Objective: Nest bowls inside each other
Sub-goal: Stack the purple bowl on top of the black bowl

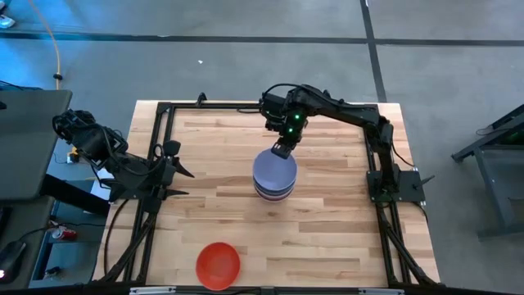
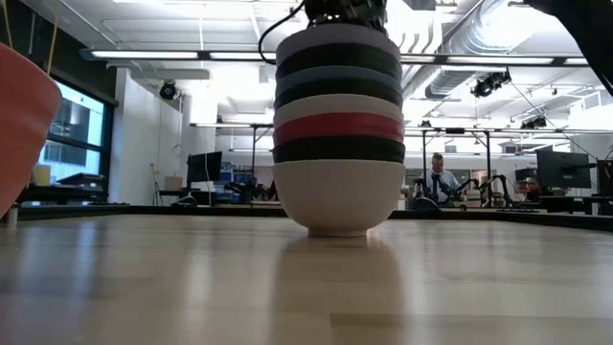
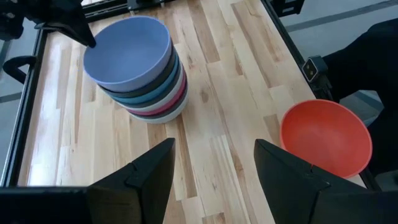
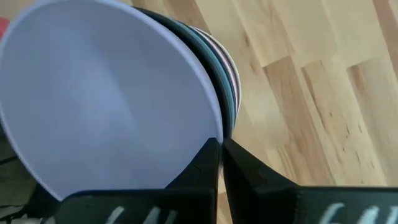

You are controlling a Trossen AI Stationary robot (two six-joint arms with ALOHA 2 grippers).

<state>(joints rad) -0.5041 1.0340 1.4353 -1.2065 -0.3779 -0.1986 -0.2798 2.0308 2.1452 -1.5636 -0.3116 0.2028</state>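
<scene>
One stack of bowls [image 1: 273,177] stood near the middle of the table [image 1: 327,221], lavender bowl [image 3: 127,51] on top. Below it, bands of black, blue, white, magenta and black showed, with a white bowl [image 2: 337,195] at the bottom; exact count was hard to read from the side. Stack sat upright, all nested, slight lean at most.

Red bowl [image 1: 218,264] lay alone near the front edge of the table, well apart from the stack, not yet nested. It seemed to be the only loose one.

Right gripper [image 1: 282,148] was at the far rim of the lavender bowl. In the right wrist view its fingers [image 4: 202,171] were nearly closed, pinching the thin rim of that top bowl, one finger inside and one outside. Whether it was gripping firmly or just about to let go, could not tell.

Left gripper [image 3: 214,165] waited at the left side of the table, jaws about half open, holding nothing, aimed toward the stack and the red bowl.

Handling, judged: bowls looked like light, stiff plastic with smooth, likely slippery walls. Rim pinch looked like the workable hold, since the body was too wide for the jaws. Light weight meant a bowl could tip or slide when nudged. The tall stack could shift if the top rim got tugged sideways. The red bowl would want a rim grasp on its near edge, then a drop straight down onto the stack.
</scene>
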